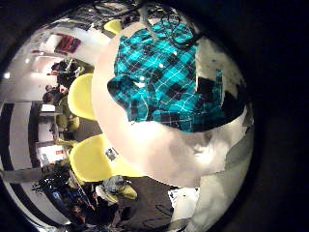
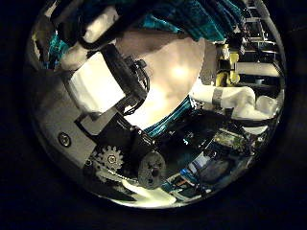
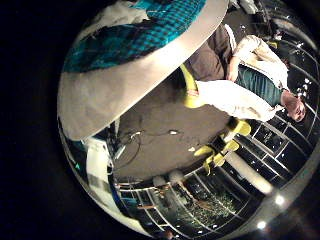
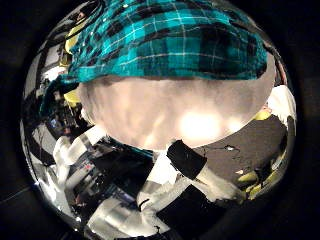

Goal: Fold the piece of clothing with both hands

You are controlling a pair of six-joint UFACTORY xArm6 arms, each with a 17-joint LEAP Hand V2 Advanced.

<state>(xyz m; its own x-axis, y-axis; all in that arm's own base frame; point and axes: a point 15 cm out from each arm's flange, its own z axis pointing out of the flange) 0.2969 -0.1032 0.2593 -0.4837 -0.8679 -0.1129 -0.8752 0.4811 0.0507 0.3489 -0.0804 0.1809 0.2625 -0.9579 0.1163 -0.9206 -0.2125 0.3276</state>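
The shirt (image 1: pixel 166 77), teal plaid with black and white lines, lies rumpled on the round white table (image 1: pixel 164 150). Left robot hand (image 2: pixel 101 81) and right robot hand (image 4: pixel 150 190) show fingers above it; their state I cannot tell.

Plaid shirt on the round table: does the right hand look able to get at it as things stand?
Probably yes. In the right thumb side palm view, bare white table lies between the right hand and the teal plaid shirt, with nothing in the way.
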